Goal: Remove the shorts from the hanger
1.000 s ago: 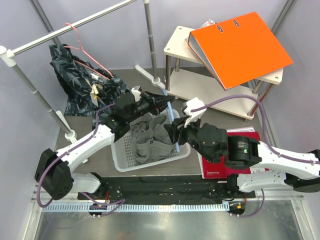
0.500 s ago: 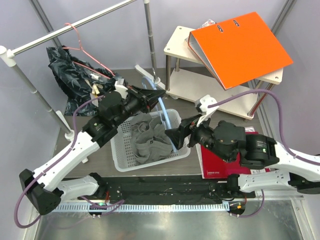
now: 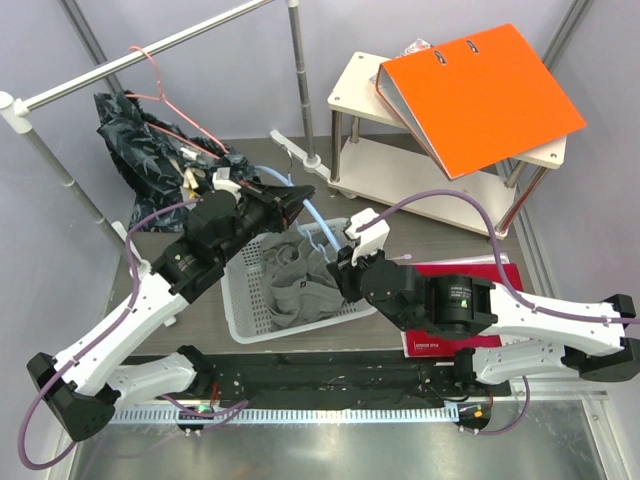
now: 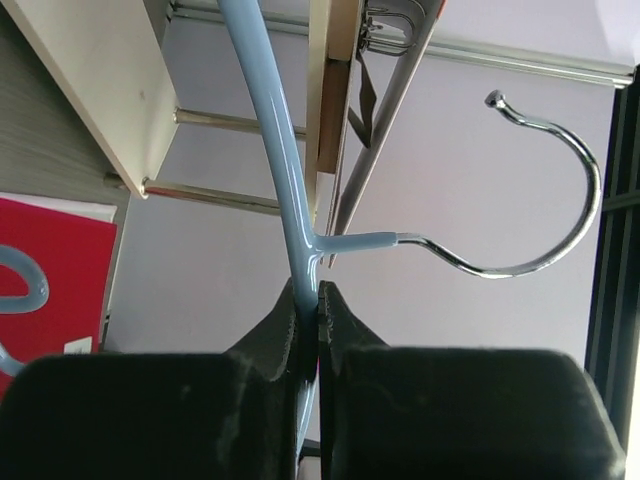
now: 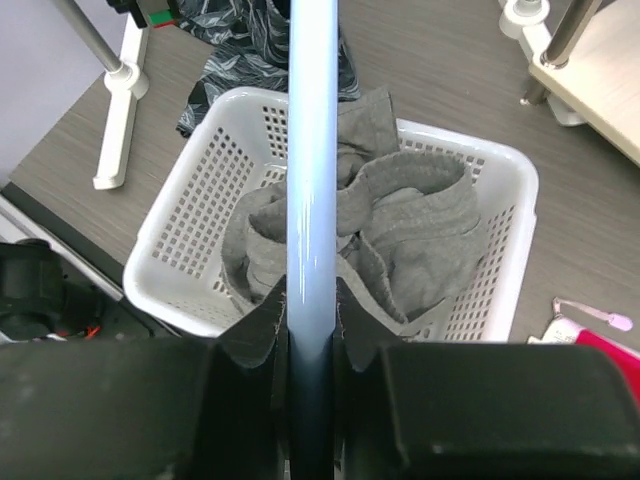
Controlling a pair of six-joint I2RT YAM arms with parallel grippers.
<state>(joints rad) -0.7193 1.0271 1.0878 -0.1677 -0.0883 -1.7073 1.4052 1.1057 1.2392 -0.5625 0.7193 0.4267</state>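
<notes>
pale blue hanger [image 5: 312,150], grey shorts [image 5: 420,230], white basket [image 5: 190,250], orange binder [image 3: 480,95]

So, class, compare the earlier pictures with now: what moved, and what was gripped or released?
The right pincer, open half a second ago, has closed on the blue hanger at its bar. The left pincer shifted slightly left, keeping its grip near the hook. The grey shorts and basket are unchanged.
</notes>
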